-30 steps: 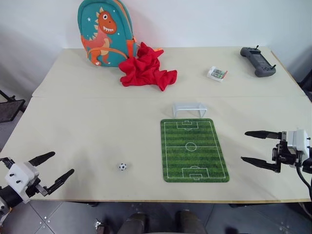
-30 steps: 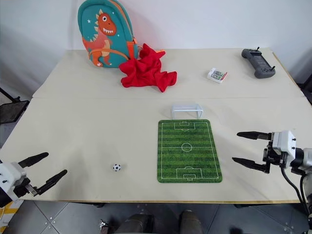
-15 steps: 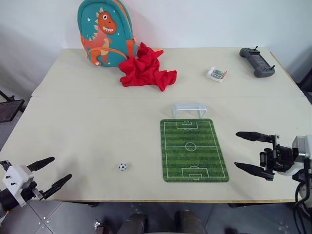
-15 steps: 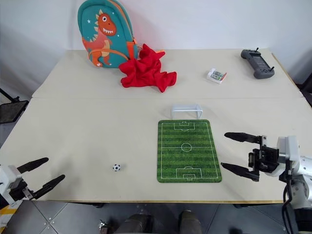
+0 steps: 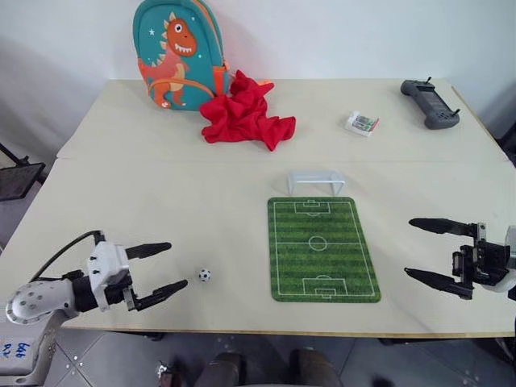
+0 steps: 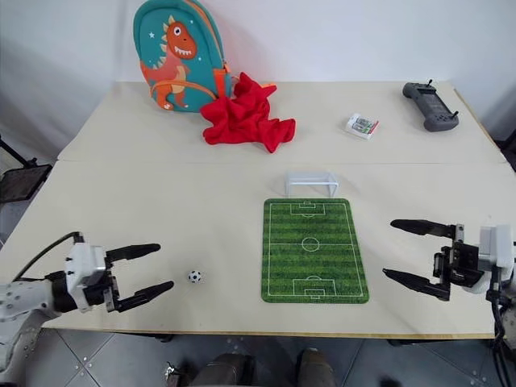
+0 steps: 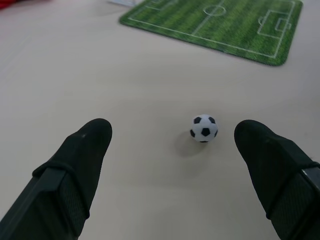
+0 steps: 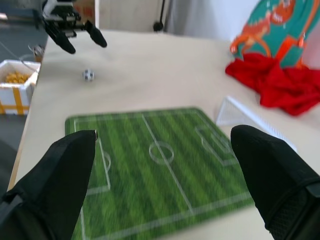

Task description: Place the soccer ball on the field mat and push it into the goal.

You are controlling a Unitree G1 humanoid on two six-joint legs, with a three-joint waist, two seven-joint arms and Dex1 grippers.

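Fingers of the left gripper [image 5: 161, 267] stand spread wide and hold nothing, pointing across the pale beige desk [image 5: 161, 193] at the tiny white soccer ball with black patches [image 5: 204, 275], which rests on the bare desk just beyond their tips, apart from both fingers [image 7: 82, 150]. That ball lies near the left edge of the flat green striped field mat with white pitch lines [image 5: 322, 247], not on it. At the mat's far end stands the small low white plastic goal frame [image 5: 314, 181], just off the mat's edge. Right of the mat, the right gripper [image 5: 435, 253] hovers with its fingers spread too, empty, aimed toward the mat. Farther back lie a crumpled red cloth [image 5: 246, 113] and a teal dinosaur backpack [image 5: 176, 52]
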